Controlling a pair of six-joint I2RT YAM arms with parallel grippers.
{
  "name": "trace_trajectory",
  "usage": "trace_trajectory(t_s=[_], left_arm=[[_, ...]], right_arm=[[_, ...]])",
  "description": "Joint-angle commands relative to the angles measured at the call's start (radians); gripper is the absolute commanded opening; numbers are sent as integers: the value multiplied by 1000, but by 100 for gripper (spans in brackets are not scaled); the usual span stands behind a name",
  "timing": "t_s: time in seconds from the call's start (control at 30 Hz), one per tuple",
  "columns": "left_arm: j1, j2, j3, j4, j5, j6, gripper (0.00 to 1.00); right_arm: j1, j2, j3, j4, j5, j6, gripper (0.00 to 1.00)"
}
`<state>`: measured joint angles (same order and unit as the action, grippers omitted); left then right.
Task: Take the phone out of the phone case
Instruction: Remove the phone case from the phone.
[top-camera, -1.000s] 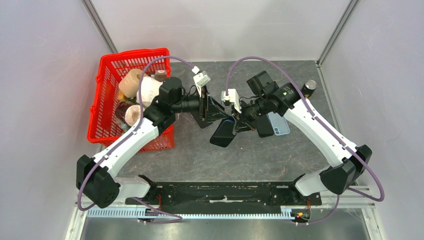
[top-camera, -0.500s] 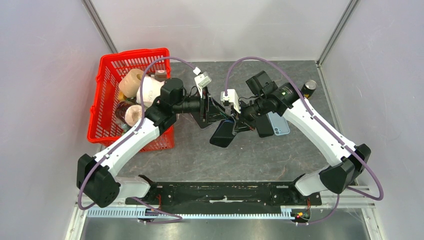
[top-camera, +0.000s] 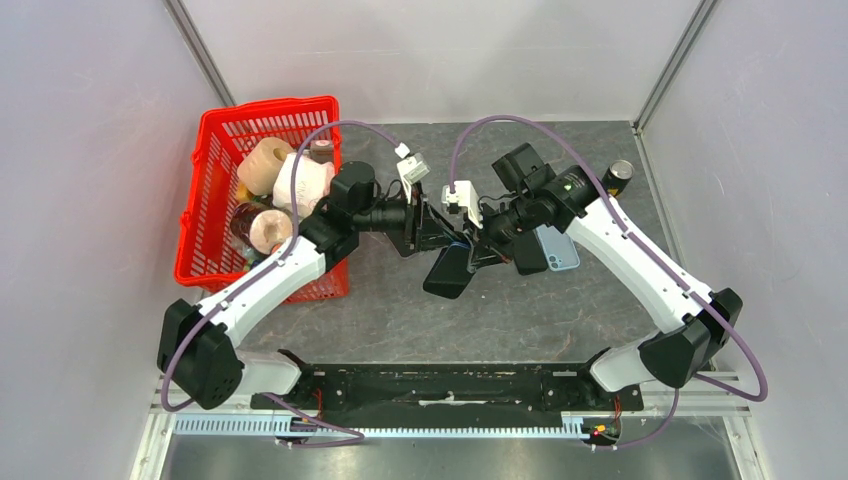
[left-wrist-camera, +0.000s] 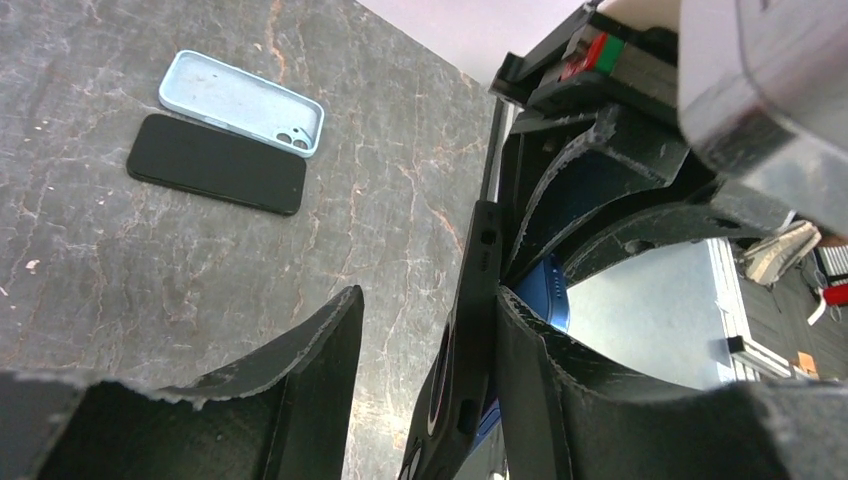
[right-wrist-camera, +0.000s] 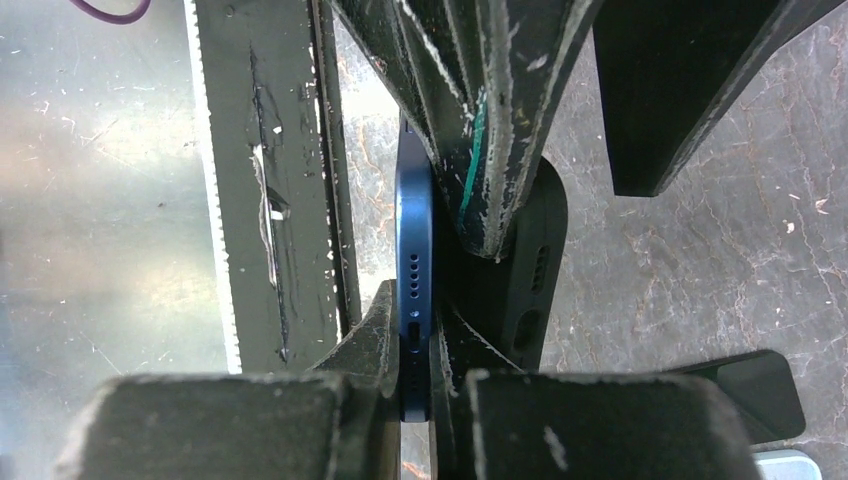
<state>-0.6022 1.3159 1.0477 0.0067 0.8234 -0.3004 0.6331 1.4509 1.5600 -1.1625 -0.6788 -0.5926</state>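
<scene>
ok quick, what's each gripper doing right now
left gripper: open, edge of the black case between its fingers, gap on one side
right gripper: shut on the blue phone

Quantities: one blue phone (right-wrist-camera: 414, 230) and one black phone case (left-wrist-camera: 478, 290) at the right end effector (right-wrist-camera: 414, 375), one black phone (left-wrist-camera: 215, 165) and one light-blue case (left-wrist-camera: 240, 100) beyond it, one red basket (top-camera: 196, 215).

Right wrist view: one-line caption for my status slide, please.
Right gripper shut on the blue phone, a left finger wedged between it and the black case.
</scene>
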Motion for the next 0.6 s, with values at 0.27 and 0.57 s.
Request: trace_trajectory(t_s=[0.27,0.57], left_arm=[[-31,50,-75,182,154,-131,3],[-24,163,85,-88,-226,2,2]], right_arm=[[-2,-63,39,113,13,29,0],[-72,-151,-3,113,-39,50,0]])
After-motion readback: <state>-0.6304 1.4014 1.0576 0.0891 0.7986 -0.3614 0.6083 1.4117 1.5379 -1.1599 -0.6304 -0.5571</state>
